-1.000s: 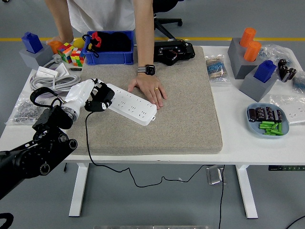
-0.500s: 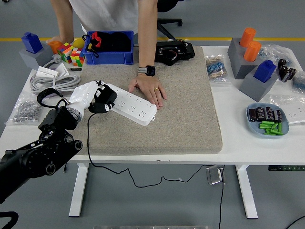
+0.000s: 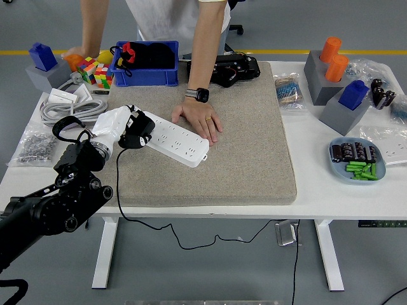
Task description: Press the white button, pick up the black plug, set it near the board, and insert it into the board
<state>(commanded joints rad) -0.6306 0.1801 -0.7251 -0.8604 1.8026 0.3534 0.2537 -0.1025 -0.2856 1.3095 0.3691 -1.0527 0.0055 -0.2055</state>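
While the left hand (image 3: 124, 127) sits at the left end of the power strip (image 3: 173, 138), its fingers are curled around the black plug (image 3: 137, 133), which rests against that end of the strip. A black cord (image 3: 121, 203) hangs from the plug over the near edge of the counter (image 3: 318, 197). The strip lies at an angle on a grey mat (image 3: 241, 146). A person's hand (image 3: 200, 119), wearing a watch (image 3: 197, 94) on the wrist, presses flat on the mat, touching the far side of the strip's right end. The person's other hand (image 3: 76, 54) rests at the far left edge of the counter.

Behind the strip stand a blue bin (image 3: 145, 63) and two colour cubes (image 3: 95, 71), and a coiled grey cable (image 3: 67, 109) lies to the left of it. A black device (image 3: 229, 68) lies at the far edge of the mat. To the right, well apart from the strip, are grey blocks with orange cylinders (image 3: 332, 58) and a blue piece (image 3: 353, 94), plus a dish of green and black parts (image 3: 356, 160). No writing can be read on any item.
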